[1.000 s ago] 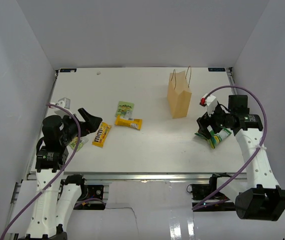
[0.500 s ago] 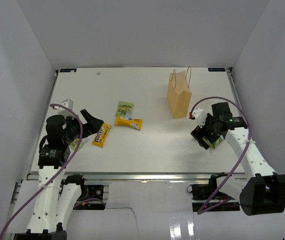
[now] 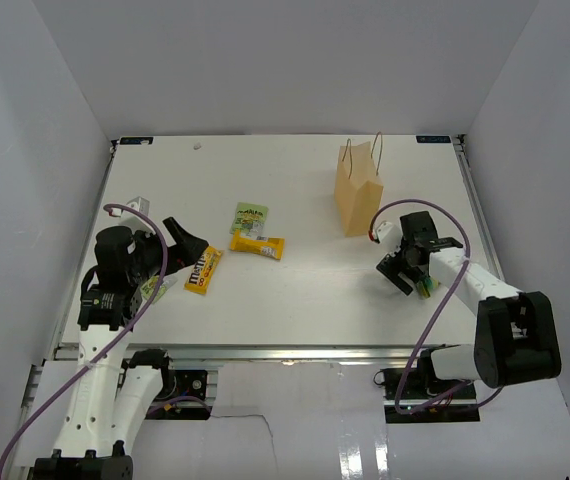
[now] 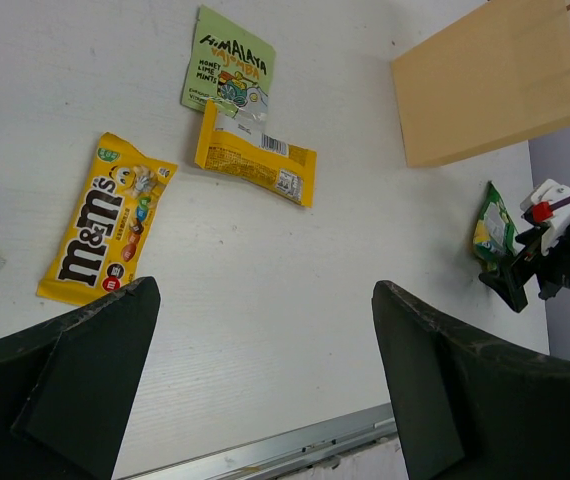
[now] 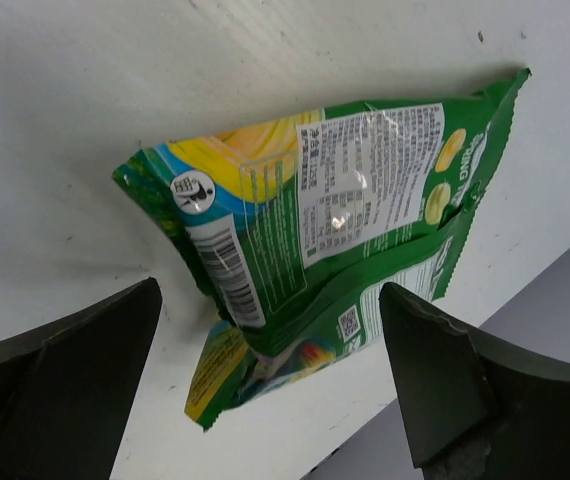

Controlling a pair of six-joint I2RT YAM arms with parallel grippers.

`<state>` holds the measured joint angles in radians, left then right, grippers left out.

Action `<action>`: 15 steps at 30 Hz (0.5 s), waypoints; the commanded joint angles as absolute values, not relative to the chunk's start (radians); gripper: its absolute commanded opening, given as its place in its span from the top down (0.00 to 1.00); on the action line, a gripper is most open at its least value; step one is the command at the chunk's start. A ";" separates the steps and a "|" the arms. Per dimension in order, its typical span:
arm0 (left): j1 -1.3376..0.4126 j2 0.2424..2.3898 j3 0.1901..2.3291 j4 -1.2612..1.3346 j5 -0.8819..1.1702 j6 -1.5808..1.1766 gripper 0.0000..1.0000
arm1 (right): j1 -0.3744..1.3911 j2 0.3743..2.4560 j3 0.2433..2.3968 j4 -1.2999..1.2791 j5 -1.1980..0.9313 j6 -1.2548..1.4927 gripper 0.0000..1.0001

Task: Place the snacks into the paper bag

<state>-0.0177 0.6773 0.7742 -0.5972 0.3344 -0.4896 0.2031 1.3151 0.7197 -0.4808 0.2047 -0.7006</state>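
Right gripper (image 5: 267, 295): jaws spread wide, holding nothing, poised low over the larger crinkly green-white bag (image 5: 335, 230), which lies on the table (image 3: 295, 290) at about 4 o'clock from table centre. Whether a finger touches the film cannot be told. Left gripper (image 4: 265, 300): jaws likewise wide and empty, hovering at about 9 o'clock. The M&M's pack (image 4: 105, 220) lies just beyond it. The yellow bar wrapper (image 4: 255, 160) and a green-white square pouch (image 4: 227, 65) lie touching or overlapping near table centre. The paper bag (image 3: 358, 200) stands upright at about 1 o'clock with its handles up, and sits at 11 o'clock from the green bag, near but apart. None of the snacks in view is in the bag. Handling assessment: the green bag looks light, air-puffed and slick, and its film is creased, so it should yield under the pads and may slide on the table if pushed rather than pinched. The crimped end seam or a pinch across the narrow width appears the soundest hold; a hard squeeze on the belly risks crushing the contents. The paper bag is judged light and easily tipped, so the drop should come from above its mouth without brushing the rim or cords.
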 commanded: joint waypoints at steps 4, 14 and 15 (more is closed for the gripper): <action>-0.015 0.667 0.767 -0.580 0.337 -0.479 0.02 | 0.199 1.379 0.692 -0.357 0.212 -0.736 0.24; -0.015 0.672 0.765 -0.581 0.341 -0.480 0.02 | 0.192 1.290 0.638 -0.363 0.210 -0.742 0.86; -0.015 0.673 0.767 -0.581 0.341 -0.480 0.02 | 0.192 1.258 0.641 -0.374 0.204 -0.742 0.92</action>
<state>-0.0177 0.6769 0.7731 -0.5976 0.3340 -0.4896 0.1959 1.3117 0.6571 -0.3416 0.2375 -0.7509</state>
